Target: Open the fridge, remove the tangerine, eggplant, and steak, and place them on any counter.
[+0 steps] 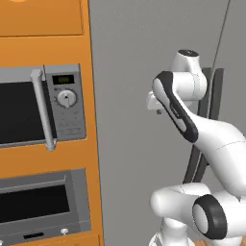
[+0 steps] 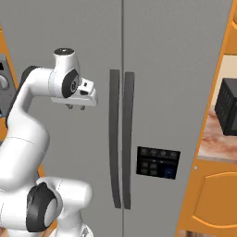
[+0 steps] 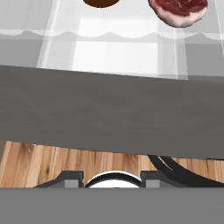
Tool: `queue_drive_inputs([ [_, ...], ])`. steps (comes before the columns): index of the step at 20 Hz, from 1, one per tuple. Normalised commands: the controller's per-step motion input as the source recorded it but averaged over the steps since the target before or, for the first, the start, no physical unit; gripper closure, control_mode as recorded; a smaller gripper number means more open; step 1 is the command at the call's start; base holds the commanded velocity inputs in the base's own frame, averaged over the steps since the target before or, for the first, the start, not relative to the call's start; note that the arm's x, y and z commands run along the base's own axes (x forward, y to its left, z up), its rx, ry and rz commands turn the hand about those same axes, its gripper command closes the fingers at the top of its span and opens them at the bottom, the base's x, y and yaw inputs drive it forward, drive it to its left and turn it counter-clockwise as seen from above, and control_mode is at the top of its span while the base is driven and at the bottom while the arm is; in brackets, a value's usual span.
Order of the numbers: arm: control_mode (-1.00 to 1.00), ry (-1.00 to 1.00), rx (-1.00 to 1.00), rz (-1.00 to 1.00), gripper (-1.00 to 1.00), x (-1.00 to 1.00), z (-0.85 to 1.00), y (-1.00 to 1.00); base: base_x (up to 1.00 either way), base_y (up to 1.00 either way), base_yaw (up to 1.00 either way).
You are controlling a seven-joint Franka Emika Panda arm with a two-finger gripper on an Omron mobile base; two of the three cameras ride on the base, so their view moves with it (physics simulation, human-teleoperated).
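Nearest the base, the white arm folds up and forward so the gripper (image 2: pixel 76 107) hangs pointing down in front of the fridge (image 2: pixel 176 69), to the left of its two long dark handles (image 2: pixel 120 139) and apart from them. The jaws are partly closed, with a gap between them, and hold nothing; in the right base view only two short stubs show under the hand. The posture reads as a staging pose: the hand is raised to handle height but has not reached across to either handle.

In both base views the doors look shut, their seam running straight between the handles, so the opening step is not yet done. The hand view looks down along the door face, a grey band with wooden floor below, and oddly shows a white shelf (image 3: pixel 113 48) beyond it carrying the steak (image 3: pixel 178 12) and the edge of a dark rounded thing (image 3: pixel 101 2), possibly the eggplant, too cropped to tell.

Farther right, the marbled tabletop (image 2: pixel 215 139) with a dark box-like appliance (image 2: pixel 227 113) offers a nearby spot for the food. To the left stands the orange cabinet (image 1: pixel 91 158) with its ovens.
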Motion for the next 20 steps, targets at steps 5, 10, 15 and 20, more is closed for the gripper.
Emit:
queue_drive_inputs([
  [5,1.0,0.0,0.0,0.0,-1.0,0.0,0.0,0.0,-0.32,-0.09,0.0],
  [10,1.0,0.0,0.0,0.0,-1.0,0.0,0.0,0.0,-0.98,-0.96,0.3],
  [15,1.0,0.0,0.0,0.0,-1.0,0.0,0.0,0.0,-0.58,-1.0,0.47],
  [20,1.0,0.0,0.0,0.0,-1.0,0.0,0.0,0.0,-0.01,-0.97,0.54],
])
